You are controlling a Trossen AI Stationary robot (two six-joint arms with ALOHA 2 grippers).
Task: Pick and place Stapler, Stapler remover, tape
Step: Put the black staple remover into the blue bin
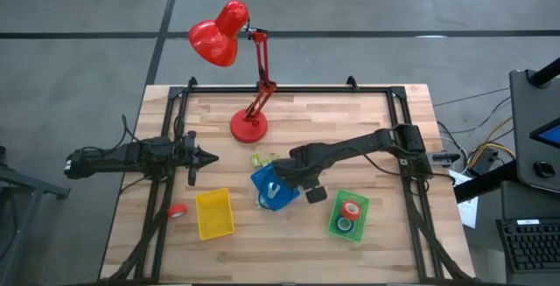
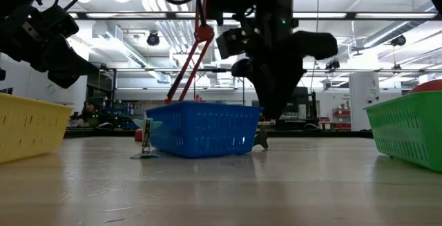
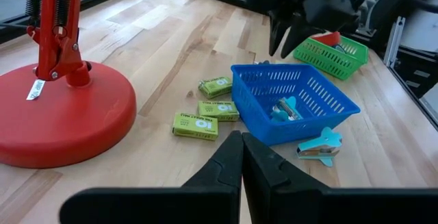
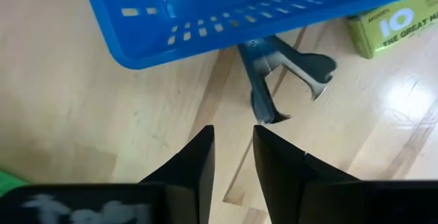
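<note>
Three plastic trays sat on the wooden table (image 1: 367, 111) as we looked down: a yellow tray (image 1: 214, 213) near-left, a blue tray (image 1: 273, 187) in the middle and a green tray (image 1: 348, 215) to its right. We saw two tape rolls (image 1: 350, 214) in the green tray and one red roll (image 1: 177, 211) on the table left of the yellow tray. A teal stapler remover (image 4: 277, 70) lay on the wood just beside the blue tray, and another teal piece (image 3: 286, 108) lay inside it. We found the right gripper (image 4: 233, 148) low beside the blue tray, fingers a narrow gap apart, holding nothing. The left gripper (image 3: 241, 157) waited at the left, fingers pressed together and empty, facing a red lamp (image 1: 236, 67) and three green boxes (image 3: 205, 111).
</note>
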